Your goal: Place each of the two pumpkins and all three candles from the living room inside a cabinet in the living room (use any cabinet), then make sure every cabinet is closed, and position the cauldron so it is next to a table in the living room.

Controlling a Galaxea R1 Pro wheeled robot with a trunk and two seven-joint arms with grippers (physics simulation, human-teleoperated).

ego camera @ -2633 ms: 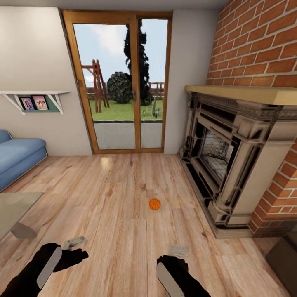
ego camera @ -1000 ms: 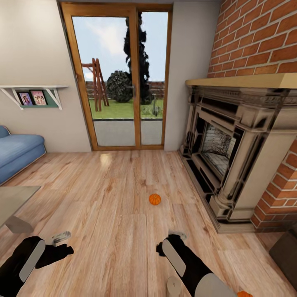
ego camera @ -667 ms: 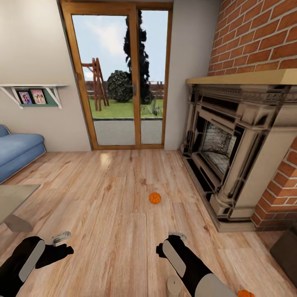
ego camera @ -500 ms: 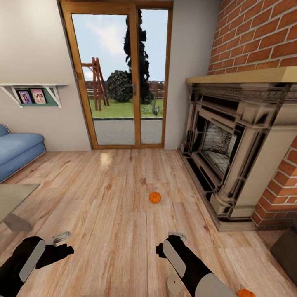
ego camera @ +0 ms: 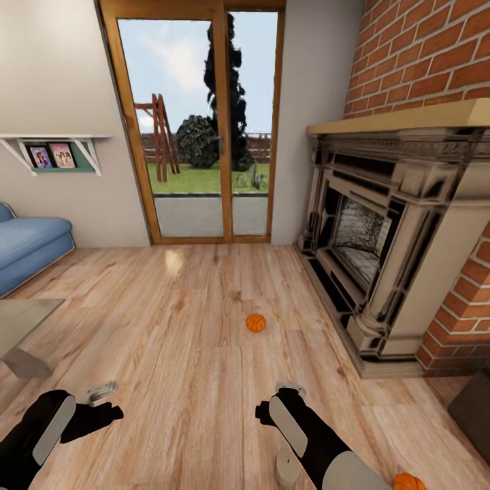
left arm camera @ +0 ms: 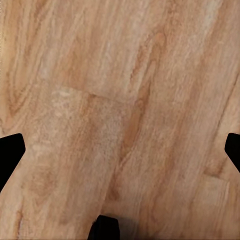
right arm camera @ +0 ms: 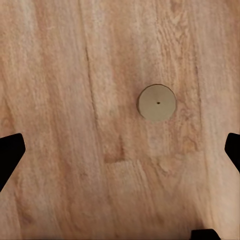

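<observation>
From my head camera, little of the job looks done. One pumpkin [ego camera: 256, 322] sits on the bare wooden floor [ego camera: 170, 320] out ahead of me, well apart from my arms and near the fireplace [ego camera: 381, 258]. A second pumpkin [ego camera: 409, 482] peeks in at the lower edge, to my right, also on the floor. A candle [ego camera: 287, 469] stands upright on the floor right beside my right forearm. None of these is in a cabinet yet, so I judge the collecting has barely begun; I can make out no other candles and no cauldron from here. A corner of a coffee table [ego camera: 24, 327] comes in at my left, with a blue sofa [ego camera: 30, 248] behind it. Both arms hang low and forward over the floor, my left hand [ego camera: 102, 393] out to the left and my right hand [ego camera: 290, 390] nearer the middle, palms down, carrying nothing.

Looking along my left hand [left arm camera: 120, 150], I see only floorboards between the dark fingertips [left arm camera: 10, 150] at the two edges of the picture: the fingers are spread wide and empty.

Looking along my right hand [right arm camera: 120, 150], the fingertips [right arm camera: 10, 150] are likewise far apart at the picture's edges, with nothing between them. The candle [right arm camera: 156, 102] shows end-on as a pale disc on the boards below, off the centre line between my fingers and untouched. It looks to me the nearest thing to take up.
</observation>
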